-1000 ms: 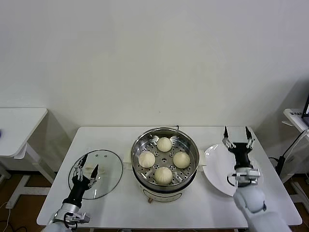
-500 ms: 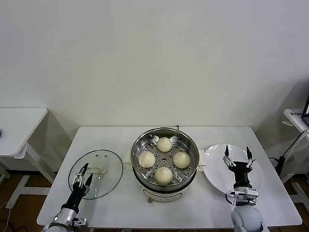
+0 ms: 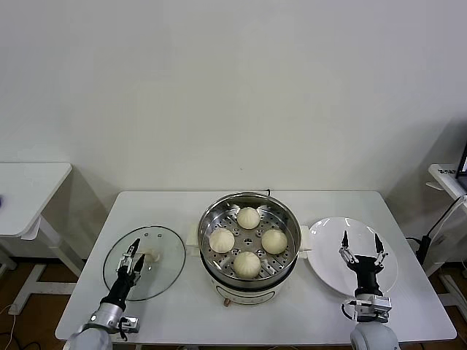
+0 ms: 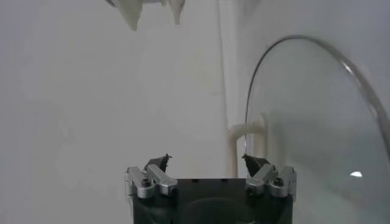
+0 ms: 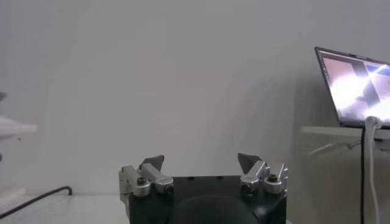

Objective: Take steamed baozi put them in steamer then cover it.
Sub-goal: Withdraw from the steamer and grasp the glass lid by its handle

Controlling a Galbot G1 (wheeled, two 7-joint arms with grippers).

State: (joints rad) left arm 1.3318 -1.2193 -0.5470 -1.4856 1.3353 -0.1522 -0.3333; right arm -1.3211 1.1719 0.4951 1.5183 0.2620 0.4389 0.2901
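Several cream-white baozi point(image 3: 247, 264) sit in the shiny steel steamer point(image 3: 211, 219) on its cream pot base at the table's middle. The glass cover point(image 3: 164, 270) lies flat on the table to the left, its cream handle point(image 3: 151, 256) up. My left gripper point(image 3: 132, 254) is open over the cover's near-left part, close to the handle; the left wrist view shows the open gripper point(image 4: 207, 161) with the cover's handle point(image 4: 247, 133) and glass point(image 4: 317, 122) just ahead. My right gripper point(image 3: 361, 244) is open and empty above the white plate point(image 3: 328, 255), fingers pointing forward point(image 5: 201, 160).
The empty white plate lies right of the steamer. A small white table point(image 3: 29, 189) stands at the far left and a desk point(image 3: 449, 179) at the far right, with a laptop point(image 5: 356, 85) in the right wrist view. The white table's front edge is near both arms.
My right gripper has dropped from above the plate's far edge and pulled back toward me. My left gripper dipped back, then moved forward toward the cover's handle.
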